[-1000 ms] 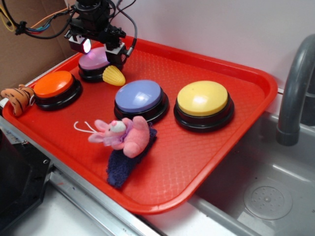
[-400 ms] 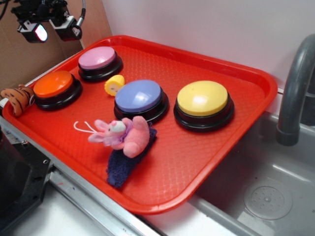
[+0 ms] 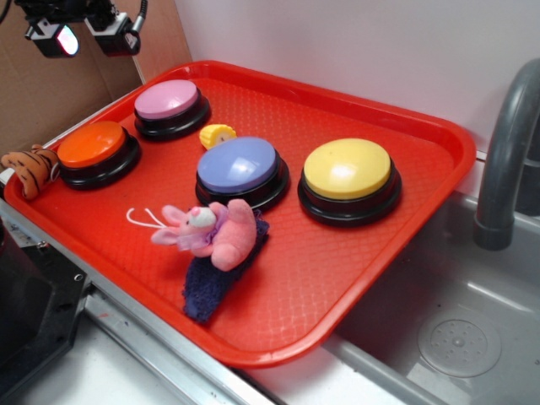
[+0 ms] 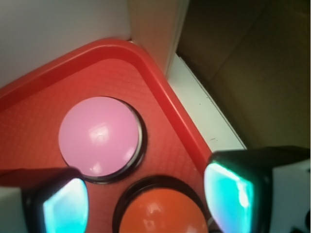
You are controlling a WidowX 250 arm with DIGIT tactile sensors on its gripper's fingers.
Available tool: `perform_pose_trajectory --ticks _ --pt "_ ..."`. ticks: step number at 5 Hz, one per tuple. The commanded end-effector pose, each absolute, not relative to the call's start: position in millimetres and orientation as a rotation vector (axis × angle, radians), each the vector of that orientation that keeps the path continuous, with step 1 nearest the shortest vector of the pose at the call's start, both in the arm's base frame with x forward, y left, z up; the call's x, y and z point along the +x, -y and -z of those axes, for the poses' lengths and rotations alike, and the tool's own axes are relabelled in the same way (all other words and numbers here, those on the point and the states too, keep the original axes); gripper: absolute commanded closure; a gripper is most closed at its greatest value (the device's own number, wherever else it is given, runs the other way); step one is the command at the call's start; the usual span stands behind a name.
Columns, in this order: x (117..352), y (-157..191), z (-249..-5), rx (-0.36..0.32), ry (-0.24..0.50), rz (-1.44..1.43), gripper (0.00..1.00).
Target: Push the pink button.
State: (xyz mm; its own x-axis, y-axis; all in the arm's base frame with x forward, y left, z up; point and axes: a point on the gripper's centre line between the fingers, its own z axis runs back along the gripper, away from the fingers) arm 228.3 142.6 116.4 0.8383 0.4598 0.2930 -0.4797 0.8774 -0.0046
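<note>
Up in the far left corner of the exterior view, the claw [image 3: 83, 38] hangs in the air with its two pads spread apart and nothing between them. Well below it and off toward the sink side sits the pink button [image 3: 171, 108], on the red tray [image 3: 354, 278] near the tray's back left corner; claw and button are clearly apart, with no contact. From the wrist view the pink button [image 4: 100, 139] lies ahead of the pads, its dome bare and whole, while one lit fingertip [image 4: 65, 207] shows at the lower left and the other at the lower right. Directly between the pads, nearest the camera, is the orange button [image 4: 163, 216], just beside the pink one; whether their black bases touch is hard to say from here.

Farther from the claw along the tray come a small yellow toy [image 3: 218, 135], the lavender-blue button [image 3: 242, 171] and the yellow button [image 3: 349, 179]. A pink plush bunny [image 3: 211, 233] lies on a dark blue cloth [image 3: 216, 283] at the tray's near edge. A striped plush tiger [image 3: 29, 167] rests at the tray's left rim, below the claw.
</note>
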Motion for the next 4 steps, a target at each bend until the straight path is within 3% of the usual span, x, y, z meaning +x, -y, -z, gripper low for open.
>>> perform_pose_trajectory --ticks 1,4 --pt "228.6 -139.0 -150.2 0.128 0.352 -0.472 0.0" --pt "220.3 -127.2 -167.4 0.143 0.357 -0.42 0.0"
